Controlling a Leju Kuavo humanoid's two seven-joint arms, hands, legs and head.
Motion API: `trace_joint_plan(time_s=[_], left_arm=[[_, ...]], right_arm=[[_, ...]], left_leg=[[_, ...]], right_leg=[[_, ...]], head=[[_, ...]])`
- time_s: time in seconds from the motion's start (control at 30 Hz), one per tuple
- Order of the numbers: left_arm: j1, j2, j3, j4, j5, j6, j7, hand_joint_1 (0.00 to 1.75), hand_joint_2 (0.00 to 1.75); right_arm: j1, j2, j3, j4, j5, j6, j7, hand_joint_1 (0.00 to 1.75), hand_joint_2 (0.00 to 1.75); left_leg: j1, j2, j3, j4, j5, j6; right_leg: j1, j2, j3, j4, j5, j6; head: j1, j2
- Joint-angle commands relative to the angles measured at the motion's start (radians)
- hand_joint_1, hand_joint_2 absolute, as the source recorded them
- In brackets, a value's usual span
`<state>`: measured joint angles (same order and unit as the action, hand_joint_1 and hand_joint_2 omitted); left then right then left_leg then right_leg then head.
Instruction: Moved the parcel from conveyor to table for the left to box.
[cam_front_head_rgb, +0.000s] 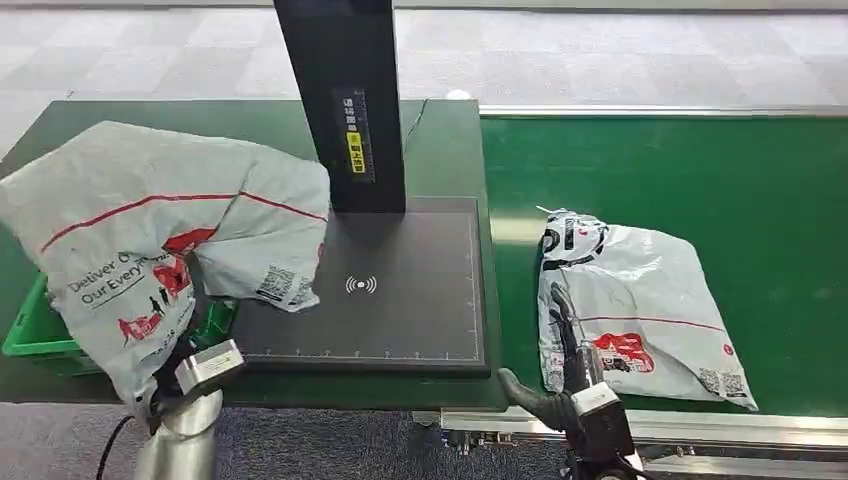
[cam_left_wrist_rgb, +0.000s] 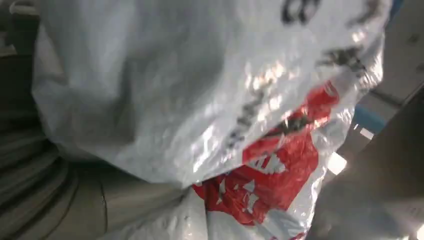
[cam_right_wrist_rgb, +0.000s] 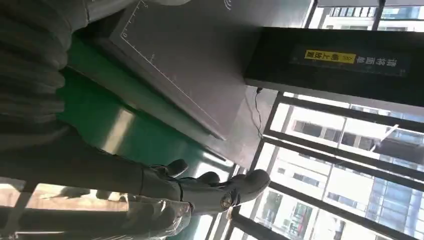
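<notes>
Two parcels: left hand's (cam_front_head_rgb: 165, 260), another (cam_front_head_rgb: 640, 300) perhaps under right hand (cam_front_head_rgb: 565, 335).

Place: a parcel-sorting or logistics test station indoors.
Conveyor: a wide green belt (cam_front_head_rgb: 700, 180) with a silver metal side rail (cam_front_head_rgb: 700, 425).
Scanning stand: a dark grey flat pad with ruler marks and a wireless symbol (cam_front_head_rgb: 400, 290), under a black upright post bearing a yellow label (cam_front_head_rgb: 345, 100).
Goods: grey plastic courier bags with red print (cam_front_head_rgb: 640, 300).
Floor: grey carpet tiles (cam_front_head_rgb: 150, 50).
Windows: large black-framed panes (cam_right_wrist_rgb: 340, 165).
</notes>
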<state>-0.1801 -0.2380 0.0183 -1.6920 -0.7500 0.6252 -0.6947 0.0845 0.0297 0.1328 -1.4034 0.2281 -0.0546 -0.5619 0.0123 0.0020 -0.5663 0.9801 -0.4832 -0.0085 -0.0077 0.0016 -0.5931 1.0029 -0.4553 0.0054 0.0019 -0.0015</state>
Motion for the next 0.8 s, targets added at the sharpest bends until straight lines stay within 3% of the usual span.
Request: trace_joint_plan(time_s=[0.03,0.23,0.4,0.53,0.63,0.67,0.73,0.8], left_arm=[[0.008,-0.015,0.054,-0.165,-0.044,0.073,-0.003,1.75,1.75],[0.003,-0.019,0.058,-0.159,-0.05,0.073,-0.003,1.75,1.75],[-0.028,-0.018,0.122,-0.162,-0.236,0.073,-0.003,1.75,1.75],[-0.13,-0.042,0.375,0.108,-0.534,0.073,0.031,1.75,1.75],[-0.223,0.15,0.29,0.424,-0.778,0.073,0.45,1.75,1.75],[-0.264,0.304,0.149,0.605,-0.821,0.073,0.701,1.75,1.75],[-0.373,0.429,-0.017,0.885,-0.821,0.073,0.919,1.75,1.75],[-0.468,0.455,-0.032,1.094,-0.821,0.027,0.956,1.75,1.75]], right_arm=[[-0.056,-0.037,0.045,0.109,-0.012,-0.005,-0.008,0.0,1.75],[-0.072,-0.043,0.048,0.123,-0.017,-0.005,-0.011,0.0,1.75],[-0.09,-0.048,0.06,0.14,-0.021,-0.001,-0.013,0.0,1.75],[-0.072,-0.047,0.048,0.135,-0.021,-0.002,-0.013,0.0,1.75],[-0.028,-0.043,0.022,0.086,-0.019,-0.014,-0.01,0.0,1.75],[-0.011,-0.045,0.013,0.067,-0.018,-0.017,-0.005,0.0,1.75],[0.004,-0.049,0.006,0.055,-0.018,-0.017,-0.002,0.0,1.75],[0.007,-0.053,0.005,0.059,-0.019,-0.019,0.003,0.0,1.75]], left_leg=[[0.0,0.002,0.002,-0.001,-0.001,0.001],[0.0,0.001,0.003,-0.001,0.0,0.001],[0.0,0.001,0.003,-0.001,0.0,0.0],[-0.001,0.0,0.005,-0.003,0.001,0.0],[-0.002,-0.003,0.006,-0.004,0.002,0.0],[-0.002,-0.005,0.006,-0.004,0.003,0.0],[-0.001,-0.01,0.008,-0.008,0.006,-0.001],[-0.001,-0.006,0.005,-0.003,0.004,-0.002]], right_leg=[[0.0,0.002,0.002,-0.001,0.001,0.0],[0.0,0.001,0.003,-0.002,0.0,0.0],[0.0,0.002,0.003,-0.002,0.0,0.0],[-0.001,0.0,0.004,-0.002,0.001,0.0],[-0.002,-0.003,0.006,-0.002,0.0,0.0],[-0.001,-0.005,0.006,-0.002,0.0,-0.001],[-0.001,-0.01,0.008,-0.004,0.001,-0.002],[-0.001,-0.007,0.004,-0.001,0.001,-0.002]], head=[[0.0,0.0],[0.0,0.0],[0.0,0.0],[0.0,0.0],[0.001,0.0],[0.0,0.0],[0.0,0.0],[0.0,0.0]])
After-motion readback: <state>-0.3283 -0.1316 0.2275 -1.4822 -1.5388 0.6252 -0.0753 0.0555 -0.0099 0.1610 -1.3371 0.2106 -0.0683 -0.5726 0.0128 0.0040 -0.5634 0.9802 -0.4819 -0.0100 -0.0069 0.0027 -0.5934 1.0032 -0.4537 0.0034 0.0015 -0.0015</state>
